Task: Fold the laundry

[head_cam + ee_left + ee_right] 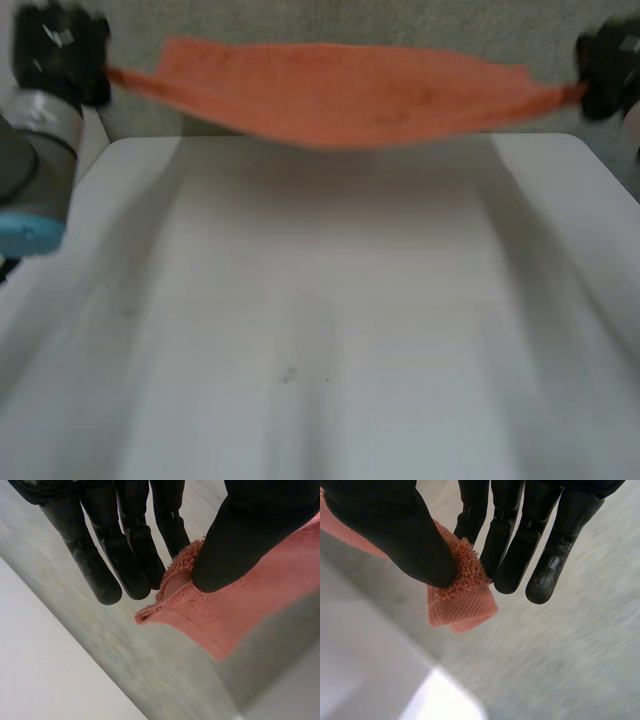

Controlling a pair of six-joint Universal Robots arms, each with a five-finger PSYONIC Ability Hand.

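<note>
Orange terry-cloth towel (340,95) is gripped at both ends, one hand at each. The left hand (235,545) pinches one corner between its thumb and its straight fingers; the thumb tip presses into the looped pile, and the hemmed tip of the corner pokes out just past the fingertips. The right hand (405,530) has the opposite corner the same way, with its thumb clamped on the fuzzy pile against the nearest fingers and a short folded tab of woven hem sticking out beyond the thumb. Between the two grips the towel hangs in the air as a long, narrow band. Its upper edge is pulled nearly straight from hand to hand, and its lower edge bows down in the middle. The fabric is a plain, even orange, fluffy on its face and flat-woven along the hem. Its long axis runs across the head view from the robot's left to its right, with each end tapering to a point at a hand. It hangs over the far edge of the white bench (330,330), well above the surface and not resting on it. Beyond the bench lies grey carpet (400,20). The grey left arm (30,170), with its light-blue cap, stands beside the bench's far left corner, its hand at the towel's left end.
</note>
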